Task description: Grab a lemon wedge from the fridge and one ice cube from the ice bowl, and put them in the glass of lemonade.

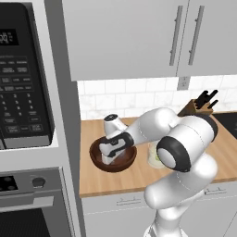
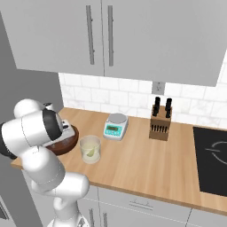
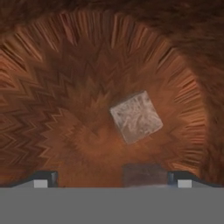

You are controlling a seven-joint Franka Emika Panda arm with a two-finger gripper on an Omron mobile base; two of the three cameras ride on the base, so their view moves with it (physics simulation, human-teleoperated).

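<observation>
Pincer (image 3: 112, 179) spread wide, empty, inside ice bowl (image 1: 97, 159). Ice cube (image 3: 136, 117) at bowl floor centre, ahead of tips. Glass of lemonade (image 2: 90, 149) just beside bowl. Risk: off-centre closing squirts slick cube away.

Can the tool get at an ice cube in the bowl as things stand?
Probably yes. The tool hangs open inside the ice bowl, and one ice cube lies on the bowl floor ahead of the fingertips, slightly off-centre, with another near the right finger.
</observation>
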